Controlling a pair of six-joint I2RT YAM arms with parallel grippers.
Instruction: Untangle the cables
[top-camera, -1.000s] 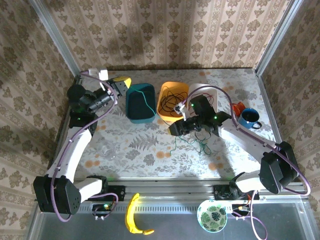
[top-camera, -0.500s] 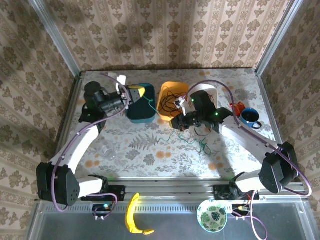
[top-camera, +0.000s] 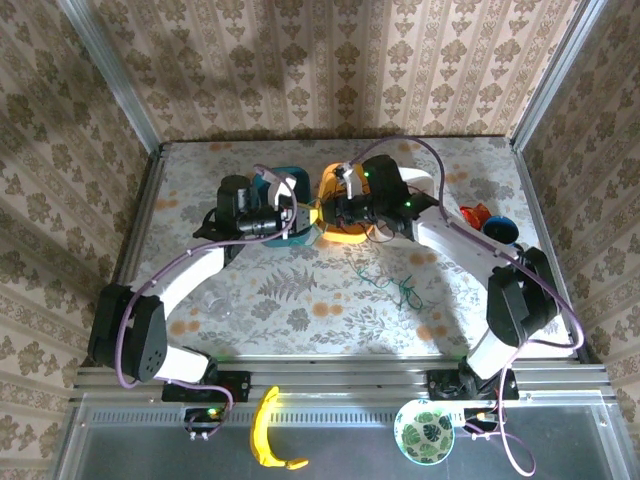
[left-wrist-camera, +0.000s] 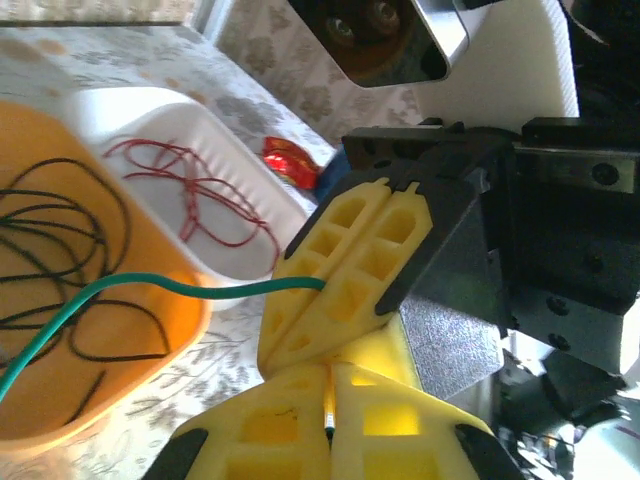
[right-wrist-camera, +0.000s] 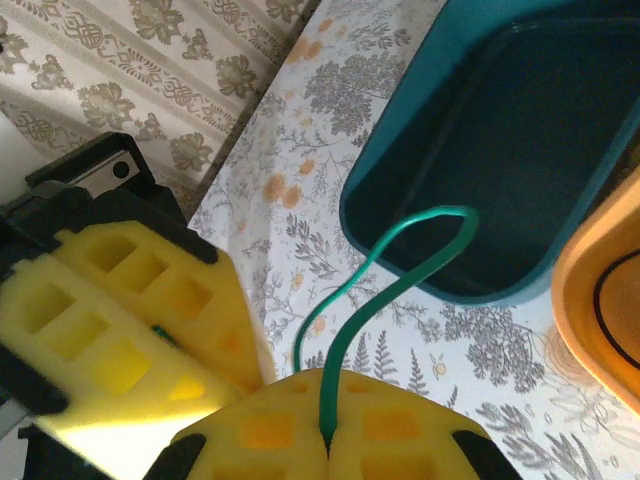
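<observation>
My two grippers meet tip to tip between the teal bin (top-camera: 272, 186) and the orange bin (top-camera: 347, 238). The left gripper (top-camera: 298, 215) is shut, a thin green cable end nipped between its yellow fingers (left-wrist-camera: 290, 420). The right gripper (top-camera: 325, 213) is shut on the green cable (right-wrist-camera: 400, 275), which arches over the teal bin (right-wrist-camera: 500, 150). In the left wrist view that green cable (left-wrist-camera: 150, 287) runs from the right gripper's fingers (left-wrist-camera: 340, 265) across the orange bin (left-wrist-camera: 40, 400). Black cables (left-wrist-camera: 60, 270) lie in it. Red cables (left-wrist-camera: 205, 195) lie in the white bin (left-wrist-camera: 250, 195). More green cable (top-camera: 398, 287) trails on the table.
A blue mug (top-camera: 500, 231) and a red object (top-camera: 474, 214) stand at the right. A banana (top-camera: 268, 432) and a patterned bowl (top-camera: 424, 431) lie on the front ledge. Wallpapered walls close in the table on three sides.
The left gripper swung right over the teal bin. The right gripper moved up and left over the orange bin and shut. Their tips now touch.
</observation>
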